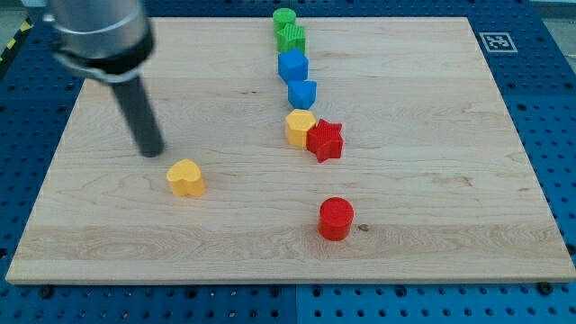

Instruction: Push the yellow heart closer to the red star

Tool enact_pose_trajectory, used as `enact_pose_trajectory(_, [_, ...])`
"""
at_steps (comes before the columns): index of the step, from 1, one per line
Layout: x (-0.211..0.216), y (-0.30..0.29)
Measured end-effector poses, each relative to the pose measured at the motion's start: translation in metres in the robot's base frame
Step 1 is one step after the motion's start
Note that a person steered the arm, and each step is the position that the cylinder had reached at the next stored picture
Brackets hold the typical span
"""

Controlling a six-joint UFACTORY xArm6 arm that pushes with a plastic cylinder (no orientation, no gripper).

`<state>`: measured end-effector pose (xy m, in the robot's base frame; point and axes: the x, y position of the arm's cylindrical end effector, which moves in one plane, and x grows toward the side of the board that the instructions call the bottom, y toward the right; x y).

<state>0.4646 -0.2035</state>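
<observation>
The yellow heart (186, 178) lies on the wooden board at the view's left of centre. The red star (326, 140) sits right of centre, touching a yellow hexagon-like block (300, 127) on its left. My tip (152, 151) is moving low over the board just up and left of the yellow heart, a small gap apart from it. The red star is well to the right of the heart.
A red cylinder (336, 219) stands below the star. A column of blocks runs up from the yellow block: a blue block (301, 93), a blue block (292, 65), a green block (292, 38), a green cylinder (284, 18). The board (450, 180) lies on blue pegboard.
</observation>
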Motion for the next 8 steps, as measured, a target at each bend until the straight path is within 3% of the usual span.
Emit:
enact_pose_trajectory(1, [0.036, -0.017])
enact_pose_trajectory(3, [0.037, -0.005])
enact_pose_trajectory(7, [0.039, 0.085])
enact_pose_trajectory(8, [0.043, 0.068])
